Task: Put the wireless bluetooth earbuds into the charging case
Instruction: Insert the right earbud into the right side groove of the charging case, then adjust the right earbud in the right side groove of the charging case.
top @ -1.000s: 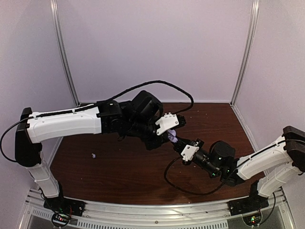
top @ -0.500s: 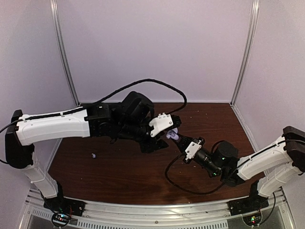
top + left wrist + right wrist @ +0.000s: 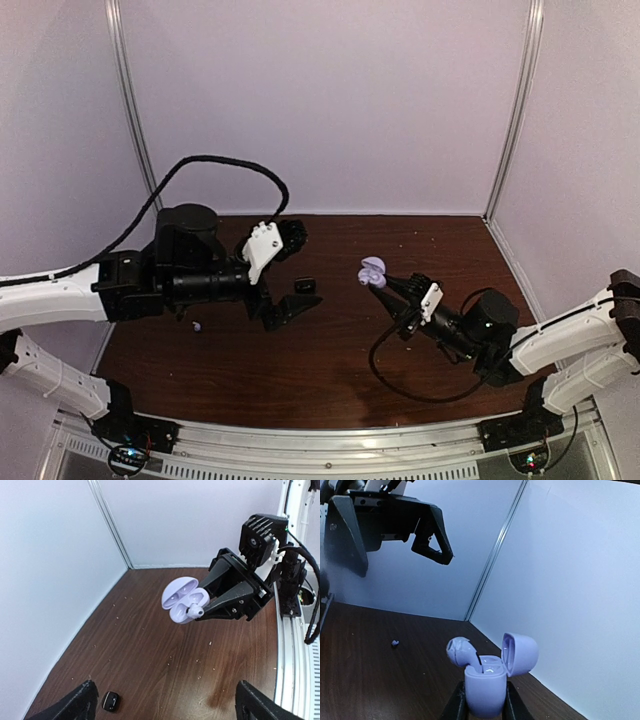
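Observation:
The charging case (image 3: 486,692) is a pale lavender clamshell held up above the table with its lid (image 3: 520,653) open. My right gripper (image 3: 485,706) is shut on its lower half. One earbud (image 3: 461,651) sticks up out of a slot in the case, tilted and not fully seated; the left wrist view shows that earbud (image 3: 194,611) poking from the case (image 3: 180,599). A second earbud (image 3: 197,326) lies on the table at the left. My left gripper (image 3: 296,274) stands open and empty, well left of the case (image 3: 372,270).
A small black oval object (image 3: 110,701) lies on the brown table (image 3: 330,360) under my left gripper's fingers, and the overhead view shows this black object (image 3: 303,286) between them. White walls close off the back and both sides. A black cable loops near the right arm.
My left gripper has opened, let go of the earbud at the case and drawn back to the left. The right gripper still holds the case, shifted slightly right.

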Tool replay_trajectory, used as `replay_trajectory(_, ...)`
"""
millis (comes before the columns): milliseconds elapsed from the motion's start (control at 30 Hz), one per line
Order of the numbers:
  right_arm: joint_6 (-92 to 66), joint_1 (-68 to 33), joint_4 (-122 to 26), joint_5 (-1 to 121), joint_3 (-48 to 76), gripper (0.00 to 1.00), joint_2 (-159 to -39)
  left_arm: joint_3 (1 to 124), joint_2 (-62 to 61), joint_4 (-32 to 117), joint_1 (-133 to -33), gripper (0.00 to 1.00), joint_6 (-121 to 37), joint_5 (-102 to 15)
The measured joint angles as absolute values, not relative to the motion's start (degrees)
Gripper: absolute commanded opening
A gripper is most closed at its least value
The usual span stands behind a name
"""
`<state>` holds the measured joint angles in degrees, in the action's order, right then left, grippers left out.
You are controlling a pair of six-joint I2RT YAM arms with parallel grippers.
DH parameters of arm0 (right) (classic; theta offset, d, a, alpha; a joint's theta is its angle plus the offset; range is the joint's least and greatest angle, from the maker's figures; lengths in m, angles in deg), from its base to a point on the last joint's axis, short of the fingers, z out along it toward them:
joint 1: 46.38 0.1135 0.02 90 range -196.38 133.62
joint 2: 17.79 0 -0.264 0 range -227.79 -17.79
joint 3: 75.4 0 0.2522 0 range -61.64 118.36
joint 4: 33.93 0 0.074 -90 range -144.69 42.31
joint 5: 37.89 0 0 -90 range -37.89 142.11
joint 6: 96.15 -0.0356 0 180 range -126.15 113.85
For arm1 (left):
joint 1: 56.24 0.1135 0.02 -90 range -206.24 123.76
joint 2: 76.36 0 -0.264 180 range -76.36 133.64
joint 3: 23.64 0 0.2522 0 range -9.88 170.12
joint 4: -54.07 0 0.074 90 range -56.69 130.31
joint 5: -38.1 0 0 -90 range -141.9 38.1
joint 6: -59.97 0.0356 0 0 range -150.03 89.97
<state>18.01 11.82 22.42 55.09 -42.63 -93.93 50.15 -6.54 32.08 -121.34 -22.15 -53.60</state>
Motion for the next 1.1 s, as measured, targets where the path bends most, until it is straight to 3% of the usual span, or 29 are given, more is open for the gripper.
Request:
replay_trajectory(167,6.6,7.6,22.8,67.5,-42.7,0.0,-91.6,45.0,-12.8,38.8,-121.0,0.98,-22.2,-53.4)
replay_trajectory(533,-15.0,4.0,21.3,92.7,-41.1,0.0,-90.1,51.6,-5.9,36.9,-120.9,0.97,-18.2,-40.4)
replay_trajectory(1100,-19.8,4.0,18.7,97.3,-39.5,0.0,-90.1,57.3,2.1,35.9,-120.9,0.97,-18.4,-34.0)
